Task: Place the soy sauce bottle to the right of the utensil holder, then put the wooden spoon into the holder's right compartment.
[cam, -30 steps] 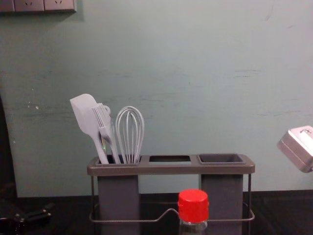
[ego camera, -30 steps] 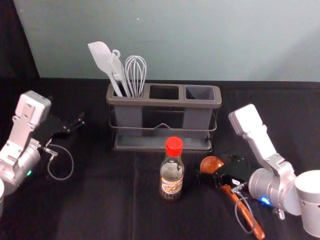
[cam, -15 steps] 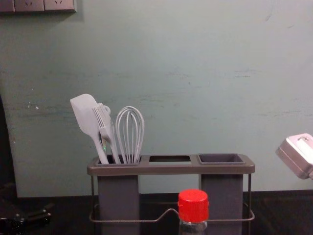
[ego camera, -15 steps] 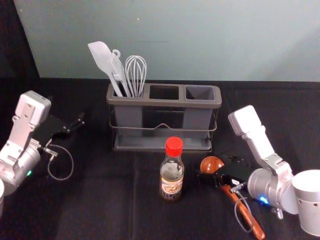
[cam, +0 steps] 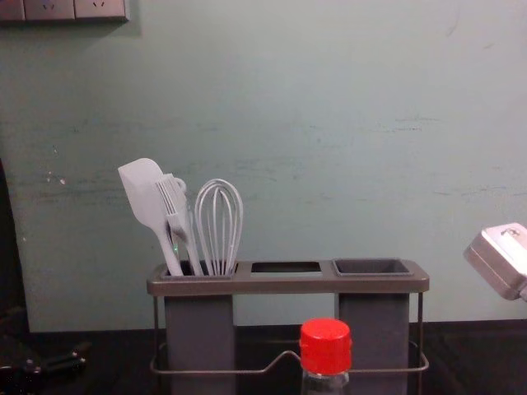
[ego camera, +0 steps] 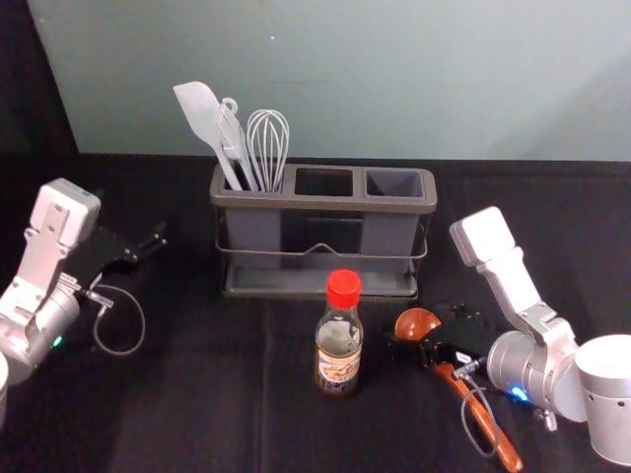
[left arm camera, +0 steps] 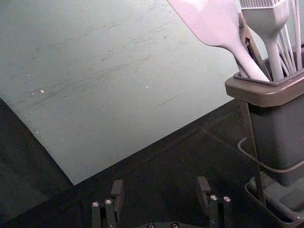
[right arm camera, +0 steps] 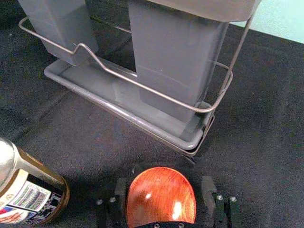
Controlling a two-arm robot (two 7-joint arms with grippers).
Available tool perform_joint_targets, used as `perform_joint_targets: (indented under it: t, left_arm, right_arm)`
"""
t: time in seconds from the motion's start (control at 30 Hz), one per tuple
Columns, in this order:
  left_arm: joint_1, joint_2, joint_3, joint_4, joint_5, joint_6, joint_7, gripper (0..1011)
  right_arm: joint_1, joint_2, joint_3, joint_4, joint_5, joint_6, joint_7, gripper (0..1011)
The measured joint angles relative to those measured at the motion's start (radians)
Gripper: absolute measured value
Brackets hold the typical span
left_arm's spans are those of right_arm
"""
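At utensil holder's (ego camera: 325, 202) six o'clock, find soy sauce bottle (ego camera: 338, 360); at four, right gripper (right arm camera: 164, 186), spread astride wooden spoon (ego camera: 416, 323). Avoid low swings: could drag spoon into bottle. Leave left gripper (left arm camera: 160, 185), parted, at nine.

The right gripper (ego camera: 432, 331) partly hides the wooden spoon (ego camera: 483, 418) — the chest view's bottom edge crops the bottle (cam: 325, 347).

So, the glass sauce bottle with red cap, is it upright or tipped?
Upright: the bottle stands on the black cloth, its red cap uppermost.
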State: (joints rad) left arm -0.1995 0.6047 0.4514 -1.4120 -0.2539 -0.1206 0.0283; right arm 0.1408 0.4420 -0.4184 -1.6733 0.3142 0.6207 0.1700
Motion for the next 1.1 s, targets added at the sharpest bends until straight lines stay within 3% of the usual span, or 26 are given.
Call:
perform_joint_targets:
  t: [0.17,0.43,1.0,1.1]
  left_arm:
    - [0.0,0.0,0.0,0.0,0.0,0.0,0.0,1005]
    - [0.0,0.0,0.0,0.0,0.0,0.0,0.0,1005]
    - [0.0,0.0,0.0,0.0,0.0,0.0,0.0,1005]
    - [0.0,0.0,0.0,0.0,0.0,0.0,0.0,1005]
  right_arm:
    - [0.0,0.0,-0.001,0.0,0.0,0.001,0.0,994]
    - [0.0,0.001,-0.001,-0.001,0.001,0.002,0.0,829]
    - [0.0,0.002,-0.001,-0.002,0.002,0.003,-0.001,829]
    - [-0.028,0.013,0.01,-0.042,-0.018,-0.051,-0.002,829]
